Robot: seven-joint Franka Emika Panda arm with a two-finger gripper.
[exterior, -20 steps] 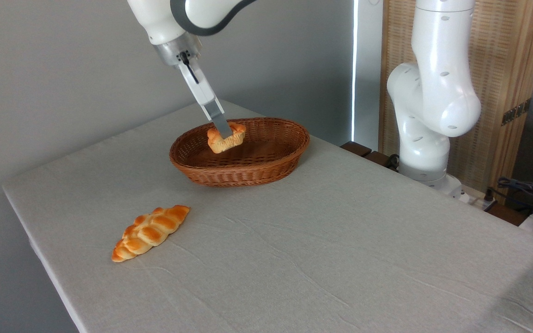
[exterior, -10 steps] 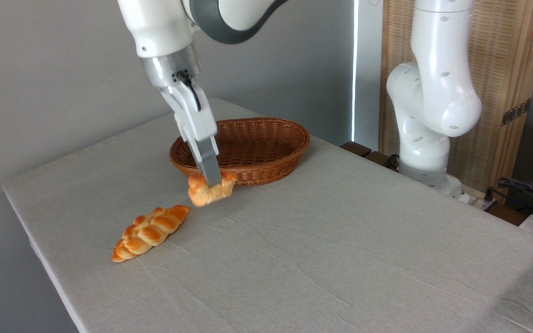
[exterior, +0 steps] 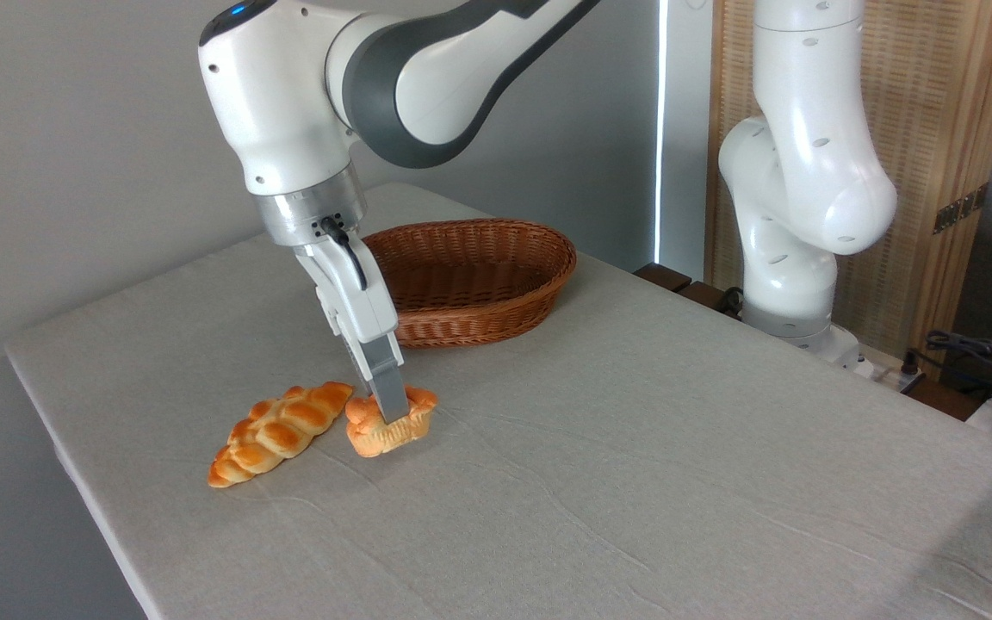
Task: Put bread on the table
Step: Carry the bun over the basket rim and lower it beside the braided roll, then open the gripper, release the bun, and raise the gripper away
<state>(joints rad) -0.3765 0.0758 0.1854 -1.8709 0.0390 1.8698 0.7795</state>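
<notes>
On the light grey-beige cloth table (exterior: 634, 482), the two-finger gripper (exterior: 394, 416) pinched the small orange-golden muffin-shaped bread (exterior: 388, 424); just beside it lay a long braided golden loaf (exterior: 278, 430); behind stood a brown oval wicker basket (exterior: 479, 280).

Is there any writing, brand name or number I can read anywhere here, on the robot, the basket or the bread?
None that can be read.
The white robot arm carries no visible logo or number, only a small blue light near its top.
The wicker basket, the bread in the gripper, the braided loaf and the table are all unmarked.
</notes>
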